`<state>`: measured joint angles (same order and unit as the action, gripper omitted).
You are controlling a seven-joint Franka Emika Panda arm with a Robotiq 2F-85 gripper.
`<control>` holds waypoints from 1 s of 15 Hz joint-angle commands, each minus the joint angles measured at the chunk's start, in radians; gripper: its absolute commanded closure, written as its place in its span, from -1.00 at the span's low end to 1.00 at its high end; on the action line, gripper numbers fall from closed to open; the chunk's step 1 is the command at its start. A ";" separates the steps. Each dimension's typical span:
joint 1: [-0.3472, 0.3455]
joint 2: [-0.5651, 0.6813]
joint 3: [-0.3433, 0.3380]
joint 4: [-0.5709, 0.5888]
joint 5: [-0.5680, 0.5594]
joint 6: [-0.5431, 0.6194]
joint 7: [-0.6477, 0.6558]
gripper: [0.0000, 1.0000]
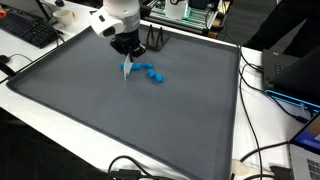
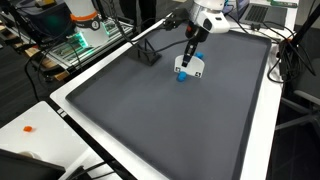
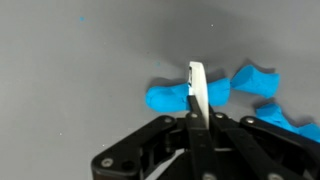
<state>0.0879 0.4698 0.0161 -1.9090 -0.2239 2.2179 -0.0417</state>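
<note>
one thin, broad white plate [image 3: 198, 92] is pinched between the fingers of the gripper [image 3: 198, 122], which press flat on its two faces. the plate's free end sits at a group of blue lumps [image 3: 175, 97] on the far part of the grey worktop [image 1: 110, 120].

we judge the step in hand to be working the plate against the lumps. to do it well, we advise holding the plate upright, lowering slowly, and pressing lightly so the plate neither bends nor slips in the pinch.

we cannot tell in either exterior view whether the plate's edge reaches the worktop. a lump at the right edge of the wrist view is cut off, and the lumps' material is hard to make out.
</note>
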 commanded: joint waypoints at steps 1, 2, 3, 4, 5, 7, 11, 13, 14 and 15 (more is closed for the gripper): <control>-0.007 0.028 -0.010 -0.024 -0.017 0.035 -0.005 0.98; -0.008 0.023 -0.010 -0.032 -0.015 0.038 0.000 0.98; -0.009 0.016 -0.010 -0.044 -0.011 0.040 0.003 0.98; -0.011 0.009 -0.009 -0.054 -0.007 0.045 0.004 0.98; -0.013 -0.001 -0.008 -0.068 0.000 0.052 0.007 0.98; -0.018 -0.023 -0.006 -0.102 0.014 0.072 0.013 0.98; -0.023 -0.067 -0.008 -0.164 0.021 0.098 0.024 0.98; -0.028 -0.089 -0.006 -0.190 0.027 0.102 0.026 0.98; -0.030 -0.099 -0.004 -0.199 0.032 0.103 0.024 0.98; -0.032 -0.108 -0.002 -0.208 0.037 0.106 0.025 0.98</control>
<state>0.0696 0.4019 0.0119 -2.0340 -0.2128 2.2937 -0.0209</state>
